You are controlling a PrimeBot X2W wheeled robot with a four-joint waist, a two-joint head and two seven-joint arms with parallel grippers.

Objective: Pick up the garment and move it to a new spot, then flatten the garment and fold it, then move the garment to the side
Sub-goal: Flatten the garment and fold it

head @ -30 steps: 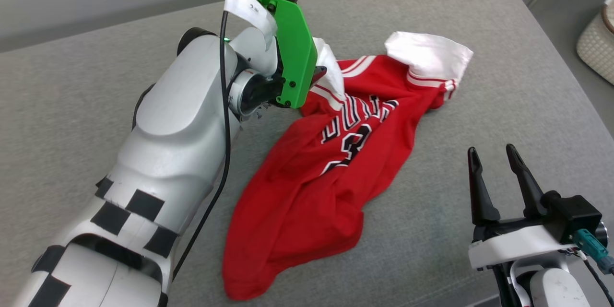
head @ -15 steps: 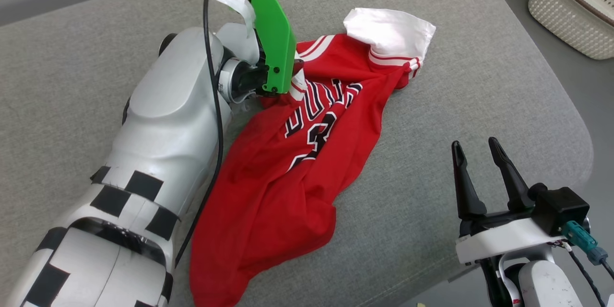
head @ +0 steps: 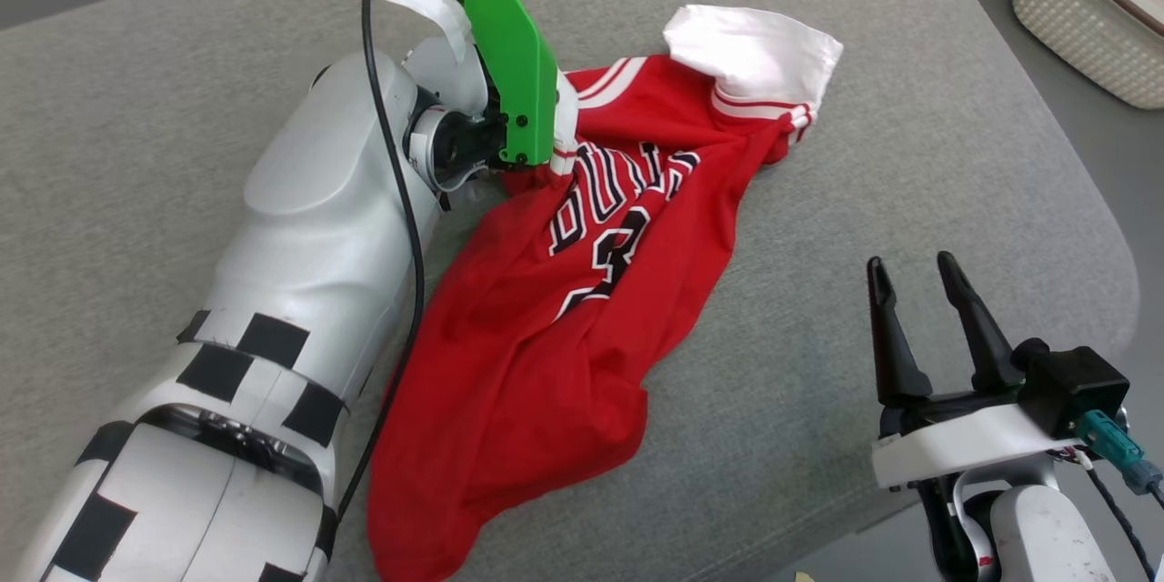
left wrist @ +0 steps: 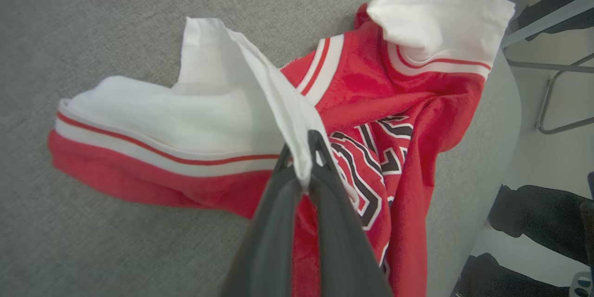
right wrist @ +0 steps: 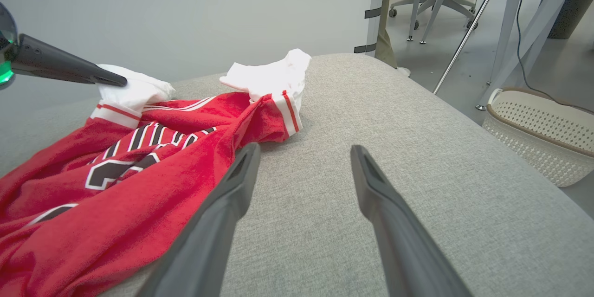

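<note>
On the grey cushion [head: 909, 155] the shirt [head: 564, 309] lies crumpled, long axis from hem nr robot out to sleeves, w/ left gripper [left wrist: 304, 148] pinched tight on one white sleeve (right gripper [head: 911, 262] gaping, empty, well apart).

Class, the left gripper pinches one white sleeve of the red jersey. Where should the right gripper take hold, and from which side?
Likely the jersey by its other white sleeve, at the open cuff, coming from the robot's right across the cushion. It puffs up clear of the bunched body, nearest the right gripper.
</note>
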